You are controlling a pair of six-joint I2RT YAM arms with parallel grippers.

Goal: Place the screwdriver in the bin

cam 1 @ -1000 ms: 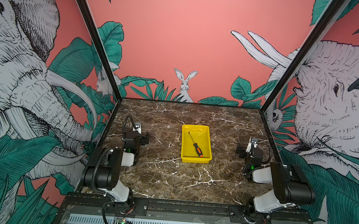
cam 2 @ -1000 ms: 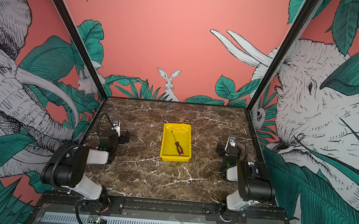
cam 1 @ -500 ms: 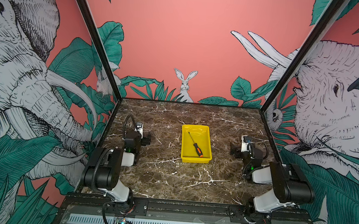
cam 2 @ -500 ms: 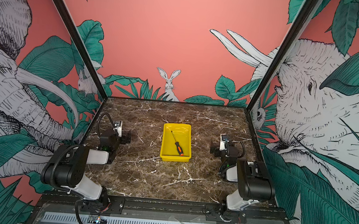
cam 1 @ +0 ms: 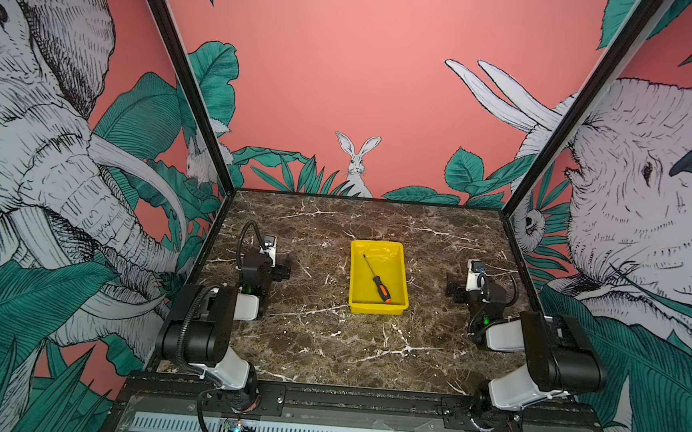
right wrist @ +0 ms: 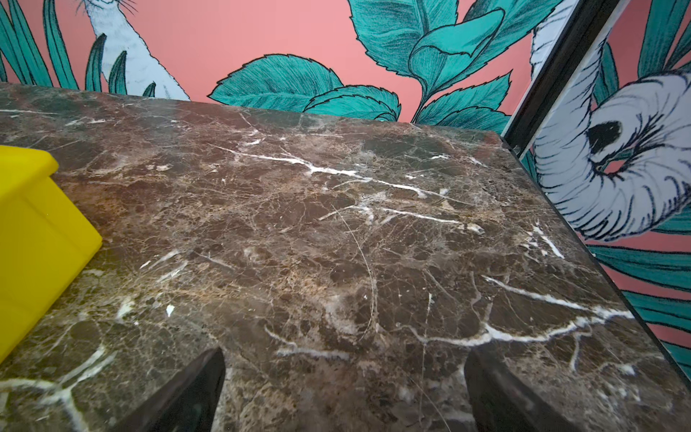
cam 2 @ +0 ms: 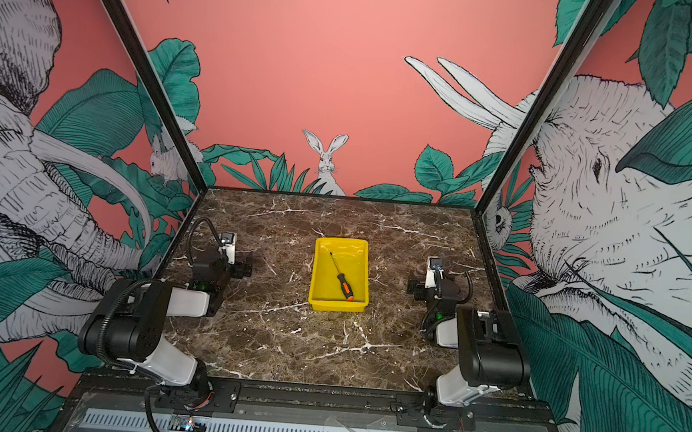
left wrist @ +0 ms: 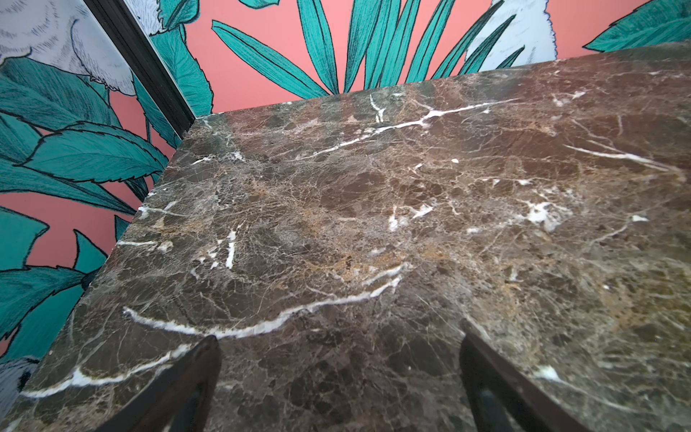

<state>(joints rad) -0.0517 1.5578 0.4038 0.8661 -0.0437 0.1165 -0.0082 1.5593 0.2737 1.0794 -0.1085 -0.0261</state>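
Note:
The screwdriver (cam 1: 377,278) (cam 2: 342,280), black-and-orange handle and thin dark shaft, lies diagonally on the floor of the yellow bin (cam 1: 377,309) (cam 2: 338,307) at the table's middle. Its handle points toward the bin's near right corner. My left gripper (cam 1: 283,272) (cam 2: 245,269) rests low over the marble, well left of the bin. It is open with only marble between its fingers (left wrist: 338,336). Well right of the bin, my right gripper (cam 1: 452,289) (cam 2: 413,288) (right wrist: 344,352) is also open and empty. The right wrist view catches one corner of the bin (right wrist: 30,224).
The brown marble table (cam 1: 326,349) is enclosed by patterned walls at the back and on both sides, with black corner posts (cam 1: 187,76). A black rail (cam 1: 344,396) runs along the front edge, where both arm bases sit.
My right gripper has swung a little to the left, toward the bin. My left gripper has shifted slightly to the right. The screwdriver and bin have not moved.

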